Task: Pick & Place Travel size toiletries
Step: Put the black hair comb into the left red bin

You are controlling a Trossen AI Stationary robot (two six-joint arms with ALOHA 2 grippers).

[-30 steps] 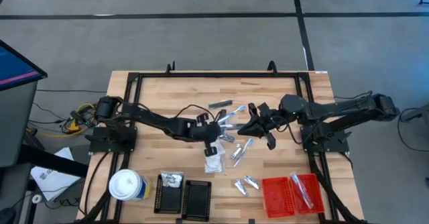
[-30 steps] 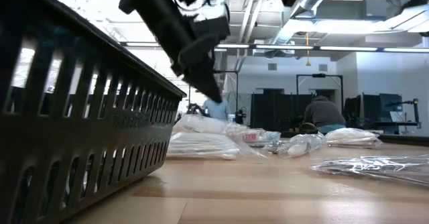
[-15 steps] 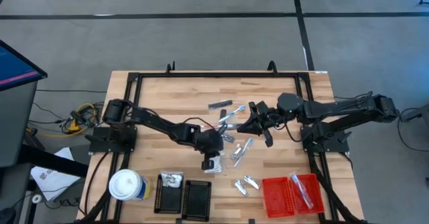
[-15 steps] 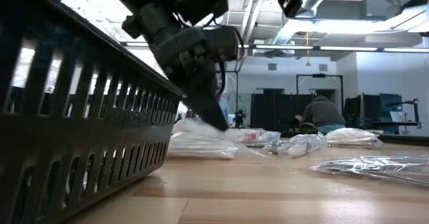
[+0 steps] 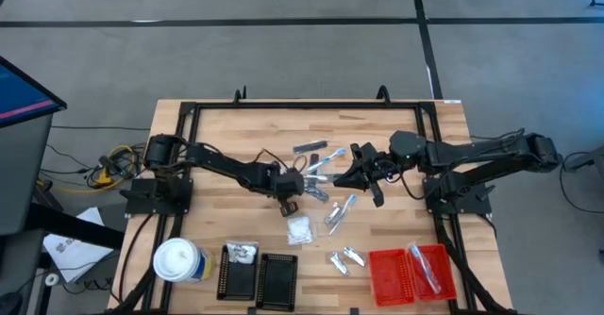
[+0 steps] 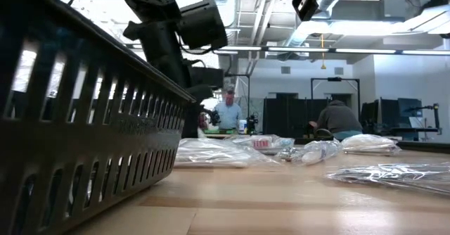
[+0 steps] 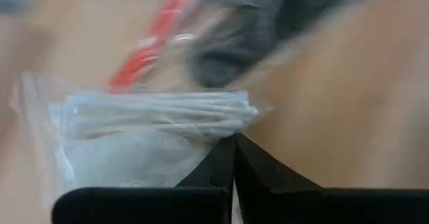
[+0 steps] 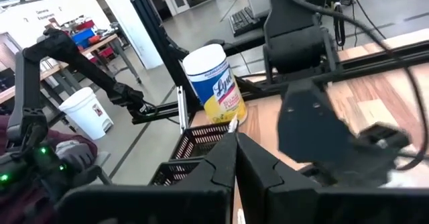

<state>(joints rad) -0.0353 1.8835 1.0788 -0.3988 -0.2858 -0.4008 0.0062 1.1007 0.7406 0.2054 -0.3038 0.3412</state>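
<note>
While both arms hang over the table's middle:
Black trays (image 5: pixel 260 279): near edge, one holding a packet.
Red trays (image 5: pixel 411 272): near right corner.
White packet (image 5: pixel 299 227): flat on the wood, beside the left gripper.
Left gripper (image 5: pixel 291 205): fingers together, empty.
Right gripper (image 5: pixel 338 181): fingers together, empty, above scattered toiletries (image 5: pixel 321 160).
Canister (image 5: pixel 179 259): near left.

The light wooden desk (image 5: pixel 236 131) lies bare toward 12 o'clock. Small clear-wrapped toiletry packets (image 5: pixel 326 188) crowd its centre between both dark arms. Black ribbed plastic trays (image 5: pixel 260 277), red ribbed plastic trays (image 5: pixel 406 273) and a white-topped round canister (image 5: pixel 179 260) block 6 o'clock.
</note>
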